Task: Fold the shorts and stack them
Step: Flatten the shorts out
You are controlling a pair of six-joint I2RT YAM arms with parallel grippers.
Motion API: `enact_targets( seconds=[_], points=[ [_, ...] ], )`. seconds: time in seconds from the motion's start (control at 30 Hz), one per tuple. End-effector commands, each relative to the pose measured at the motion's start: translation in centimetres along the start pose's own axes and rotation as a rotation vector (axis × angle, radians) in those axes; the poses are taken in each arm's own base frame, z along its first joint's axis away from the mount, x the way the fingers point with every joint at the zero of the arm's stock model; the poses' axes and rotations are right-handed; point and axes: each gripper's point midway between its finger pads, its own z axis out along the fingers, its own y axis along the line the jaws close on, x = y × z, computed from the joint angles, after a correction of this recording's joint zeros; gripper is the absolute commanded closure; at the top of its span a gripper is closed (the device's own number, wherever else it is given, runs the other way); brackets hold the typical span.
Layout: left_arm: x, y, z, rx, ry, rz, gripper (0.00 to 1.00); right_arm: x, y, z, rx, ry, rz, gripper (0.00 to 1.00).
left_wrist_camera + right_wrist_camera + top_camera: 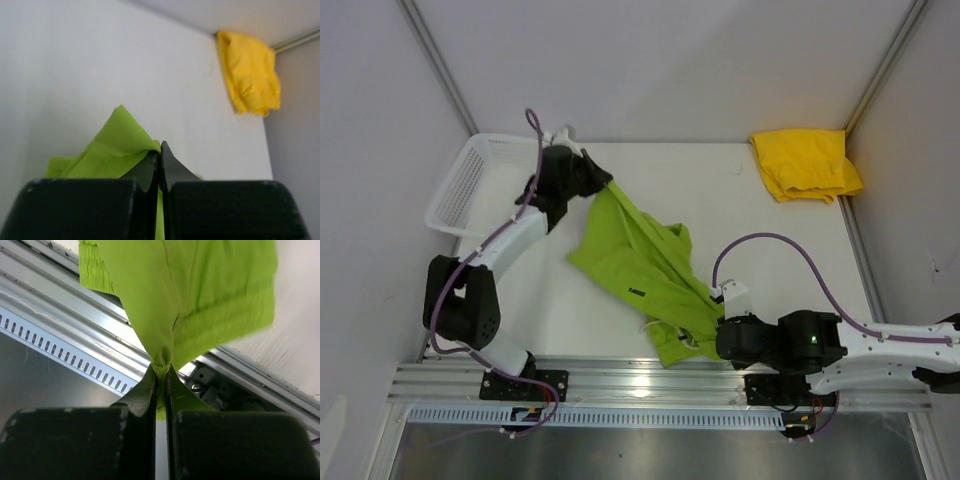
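The lime green shorts hang stretched between my two grippers, running from the back left to the front middle of the table. My left gripper is shut on their far corner. My right gripper is shut on their near edge, close to the front rail. The waistband end droops by the rail. The yellow shorts lie folded at the back right corner, also in the left wrist view, away from both grippers.
A white mesh basket stands at the back left, beside my left arm. The metal front rail runs under the hanging cloth, and it also shows in the right wrist view. Walls close the table on three sides.
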Motion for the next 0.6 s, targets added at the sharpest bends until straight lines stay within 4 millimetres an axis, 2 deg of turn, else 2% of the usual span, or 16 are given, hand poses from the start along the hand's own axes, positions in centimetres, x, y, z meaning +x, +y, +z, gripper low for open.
enact_targets(
  seconds=[0.0,0.03,0.07,0.1,0.13,0.17,0.2,0.3,0.33,0.4,0.47,0.5,0.57],
  points=[
    [-12.6,-4.4,-7.1,-0.06,-0.198,0.13,1.0,-0.8,0.2,-0.9,0.01,-0.037,-0.005,1.0],
    [-15.6,-5.8,-8.5,-0.054,-0.24,0.145,1.0,-1.3,0.6,-1.1,0.006,-0.047,-0.018,1.0],
    [-16.2,-5.7,-9.0,-0.081,-0.233,0.175,1.0,-1.4,0.9,-0.7,0.031,-0.046,-0.049,1.0],
    [-18.4,-7.1,-10.6,-0.083,-0.268,0.196,1.0,-1.4,1.6,-0.7,0.031,-0.052,-0.084,1.0],
    [-19.0,-7.6,-12.1,-0.112,-0.251,0.207,1.0,-1.7,1.8,-0.8,0.052,-0.064,-0.095,1.0],
    [-18.6,-6.8,-11.4,-0.148,-0.209,0.229,1.0,-1.8,1.6,-0.7,0.094,-0.069,-0.114,1.0],
    [-19.9,-7.3,-12.5,-0.169,-0.241,0.239,1.0,-1.1,0.9,-0.2,0.176,-0.039,-0.17,1.0],
    [-17.7,-4.8,-11.6,-0.231,-0.156,0.243,1.0,-0.6,-0.1,0.4,0.32,-0.034,-0.204,1.0],
    [-17.6,-4.5,-11.3,-0.226,-0.153,0.237,1.0,-0.6,0.1,0.4,0.331,-0.051,-0.224,1.0],
    [-15.1,-3.2,-9.4,-0.217,-0.074,0.228,0.99,-0.7,0.5,0.3,0.351,-0.068,-0.217,1.0],
    [-13.8,-3.1,-8.0,-0.174,-0.029,0.213,1.0,-1.1,1.2,0.0,0.34,-0.099,-0.221,1.0],
    [-11.8,-1.8,-6.8,-0.179,0.026,0.197,1.0,-1.6,2.2,-0.4,0.301,-0.122,-0.2,1.0],
    [-10.8,-1.9,-5.5,-0.138,0.048,0.183,1.0,-2.6,3.1,-1.7,0.21,-0.166,-0.152,1.0]
  ],
)
